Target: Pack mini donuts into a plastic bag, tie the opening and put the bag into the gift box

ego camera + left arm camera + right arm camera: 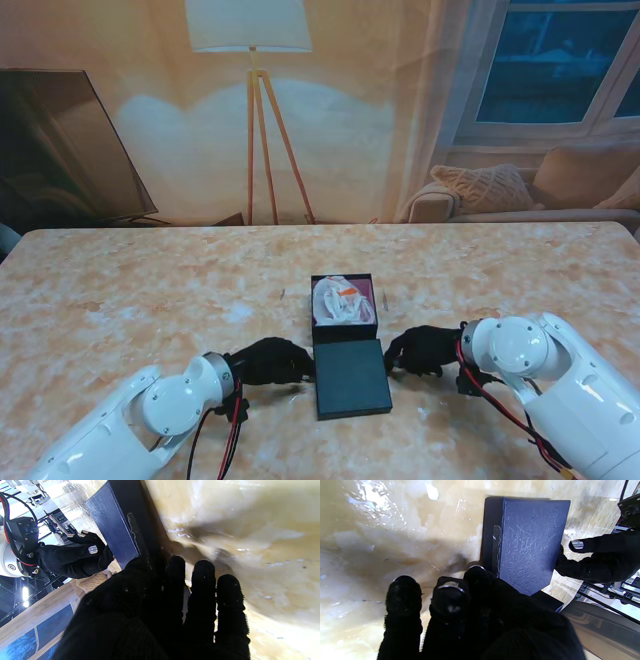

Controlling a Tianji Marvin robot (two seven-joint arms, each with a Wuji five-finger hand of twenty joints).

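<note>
The black gift box (343, 322) stands open in the middle of the table, with the tied clear bag of mini donuts (338, 299) inside it. Its flat black lid (352, 377) lies on the side nearer to me, against the box. My left hand (268, 361) grips the lid's left edge and my right hand (423, 350) grips its right edge. In the left wrist view the thumb side of my left hand (175, 610) overlaps the lid (112, 525), and the right hand (75, 557) shows beyond. In the right wrist view my right hand (470, 617) meets the lid (530, 542), opposite the left hand (600, 557).
The marbled beige table (150, 290) stretches wide to both sides of the box. A floor lamp (250, 60) and a sofa (520, 195) stand behind its far edge.
</note>
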